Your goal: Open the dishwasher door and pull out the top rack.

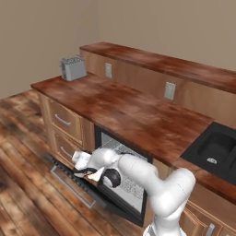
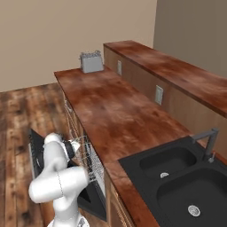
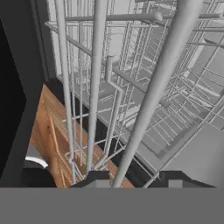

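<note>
The dishwasher door (image 1: 99,196) hangs open, a flat black panel tipped down toward the wood floor with its silver bar handle on the outer face; it also shows as a dark slab (image 2: 35,153) left of my arm. The top rack (image 1: 131,184) (image 2: 90,156) is a light-grey wire basket in the dishwasher's mouth. My gripper (image 1: 90,173) (image 2: 79,148) is at the rack's front edge. In the hand view the gripper (image 3: 138,179) straddles a thick front bar of the rack (image 3: 153,96). The bar lies close to the left fingertip (image 3: 96,177), with a gap to the right one.
Wooden drawer fronts (image 1: 64,122) stand left of the dishwasher. The counter (image 1: 133,110) carries a toaster (image 1: 73,68) (image 2: 91,62) at its far end and a black sink (image 1: 216,147) (image 2: 177,170) with a faucet (image 2: 208,142). Wood floor (image 1: 27,184) lies in front.
</note>
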Tool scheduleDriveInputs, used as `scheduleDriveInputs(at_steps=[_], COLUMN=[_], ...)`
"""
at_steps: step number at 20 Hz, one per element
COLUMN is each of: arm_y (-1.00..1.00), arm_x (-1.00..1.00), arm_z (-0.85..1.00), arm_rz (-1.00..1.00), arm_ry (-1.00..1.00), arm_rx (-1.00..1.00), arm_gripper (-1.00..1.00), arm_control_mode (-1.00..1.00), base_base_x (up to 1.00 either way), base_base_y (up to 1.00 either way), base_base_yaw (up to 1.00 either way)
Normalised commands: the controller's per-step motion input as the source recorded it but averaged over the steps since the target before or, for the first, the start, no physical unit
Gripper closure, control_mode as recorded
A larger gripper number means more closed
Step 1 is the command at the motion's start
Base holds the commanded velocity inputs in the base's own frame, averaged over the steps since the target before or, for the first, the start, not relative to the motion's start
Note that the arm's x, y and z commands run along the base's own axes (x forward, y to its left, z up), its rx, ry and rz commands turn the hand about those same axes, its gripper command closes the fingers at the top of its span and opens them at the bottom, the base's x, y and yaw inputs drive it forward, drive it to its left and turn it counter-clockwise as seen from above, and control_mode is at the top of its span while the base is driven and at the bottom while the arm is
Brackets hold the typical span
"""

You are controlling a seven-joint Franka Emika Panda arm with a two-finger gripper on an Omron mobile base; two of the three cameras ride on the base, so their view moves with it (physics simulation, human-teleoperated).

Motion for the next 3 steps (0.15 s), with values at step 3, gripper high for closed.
scheduleDriveInputs(at_steps=[3], arm_y=[0.03], arm_x=[-0.40], arm_z=[0.01], arm_rz=[0.16], arm_ry=[0.10], arm_rx=[0.27], arm_gripper=[1.00], arm_control_mode=[-1.00], base_base_x=[0.00], base_base_y=[0.00], base_base_yaw=[0.00])
